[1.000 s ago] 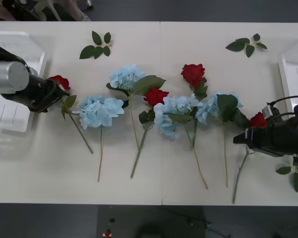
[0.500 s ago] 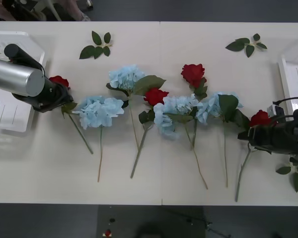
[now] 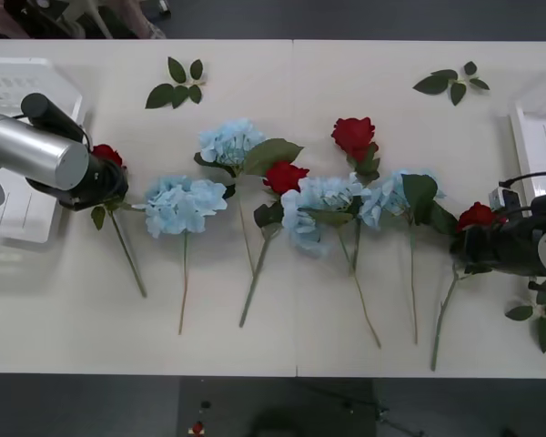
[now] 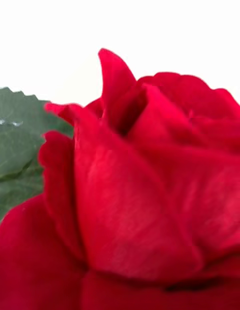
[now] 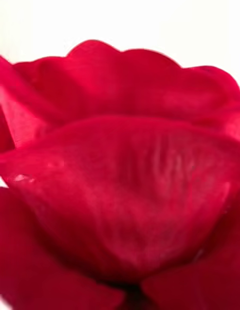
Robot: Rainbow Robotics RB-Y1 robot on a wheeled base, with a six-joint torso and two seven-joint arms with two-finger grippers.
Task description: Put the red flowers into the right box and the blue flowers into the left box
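Observation:
My left gripper is at the table's left end, shut on the stem of a red flower just under its head; the same red flower looms close in the left wrist view. At the right end my right gripper sits against another red flower, whose red head is very near the right wrist camera. Two more red flowers lie mid-table among several blue flowers. The left box is at the far left, the right box at the far right.
Loose green leaf sprigs lie at the back left, at the back right and by the right arm. Long stems trail toward the table's front edge. A dark green leaf sits beside the right rose.
The left arm turned and drew toward the left box, and the left rose's stem swung leftward with it. The right gripper pulled back to the right and its rose shifted slightly with it.

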